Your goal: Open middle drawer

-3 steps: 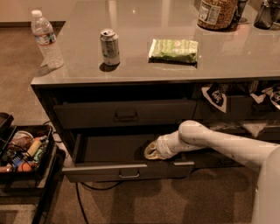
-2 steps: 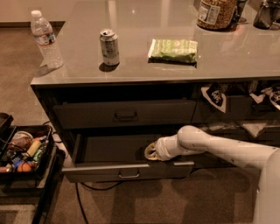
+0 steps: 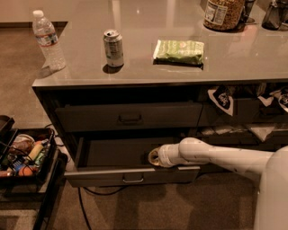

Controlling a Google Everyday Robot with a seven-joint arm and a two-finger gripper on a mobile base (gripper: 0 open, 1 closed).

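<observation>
The middle drawer (image 3: 130, 176), dark grey with a small bar pull, is pulled well out under the counter and shows its lighter inside. My gripper (image 3: 153, 157) is at the end of my white arm (image 3: 211, 155), which reaches in from the right. The gripper sits inside the open drawer at its right part, just behind the drawer front. The closed drawer (image 3: 129, 117) above it has its own bar pull. Whatever lies below the open drawer is hidden by it.
On the counter (image 3: 148, 76) stand a water bottle (image 3: 47, 41), a soda can (image 3: 113, 47), a green snack bag (image 3: 179, 51) and a jar (image 3: 222, 13). Open shelves with packets (image 3: 252, 112) are to the right. A black cart of items (image 3: 24, 157) stands at the left, and a cable (image 3: 90, 197) lies on the floor.
My arm's wrist has sunk a little lower into the drawer. The drawer stands about as far out as before.
</observation>
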